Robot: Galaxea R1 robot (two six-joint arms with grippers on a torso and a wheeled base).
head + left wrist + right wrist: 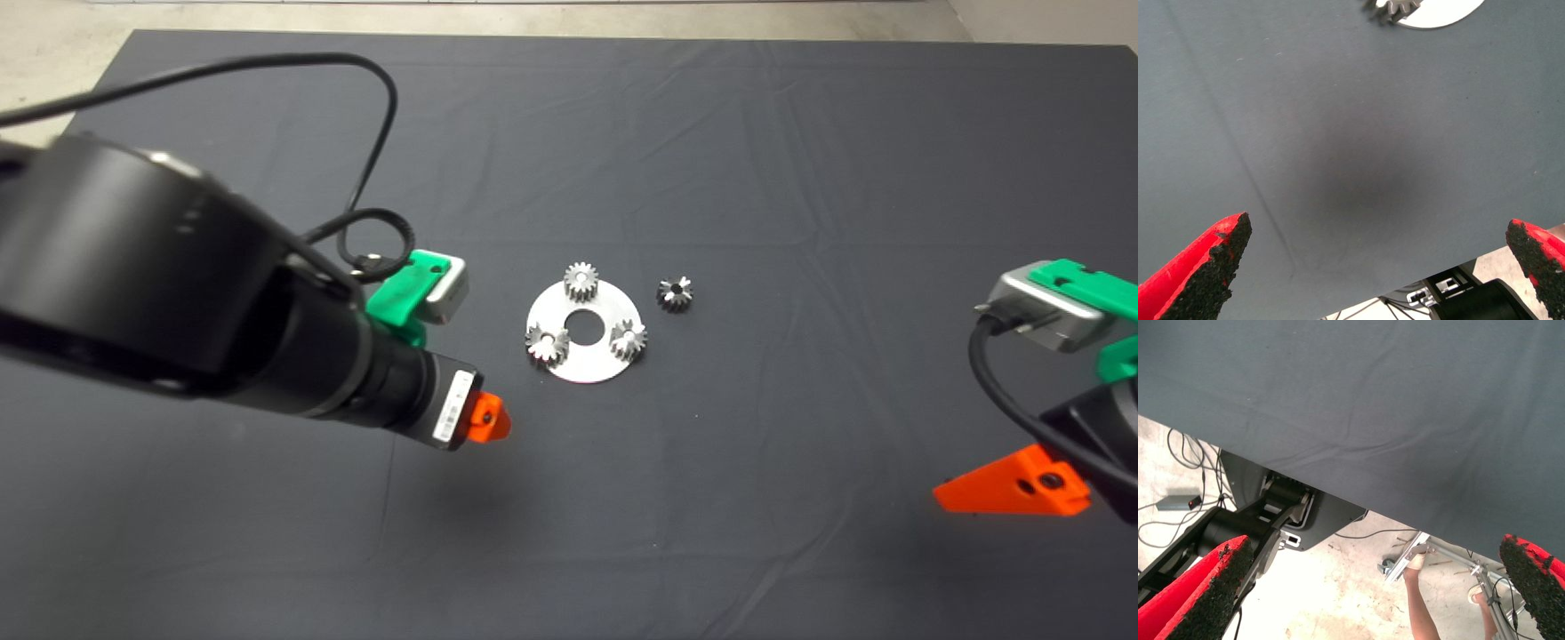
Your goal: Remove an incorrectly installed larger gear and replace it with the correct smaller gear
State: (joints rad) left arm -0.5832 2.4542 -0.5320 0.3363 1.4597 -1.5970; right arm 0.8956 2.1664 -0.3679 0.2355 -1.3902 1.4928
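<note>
A round silver plate (582, 366) with a centre hole lies mid-mat and carries three steel gears: one at the back (581, 281), one at the front left (547, 344) and one at the front right (628, 339). The front-left one looks widest, but I cannot tell for sure which is the larger gear. The smaller gear (675, 292), darker, lies loose on the mat just right of the plate. My left gripper (487, 420) hovers left of and in front of the plate, open and empty (1378, 267); the left wrist view catches the plate's edge (1438, 13) and one gear (1395, 8). My right gripper (1013, 487) waits at the right edge, open (1371, 587).
A black cable (373, 133) loops over the mat behind the left arm. The right wrist view shows the mat's edge (1338, 490), the robot's base (1271, 507), floor cables and a person's legs (1421, 600) beyond it.
</note>
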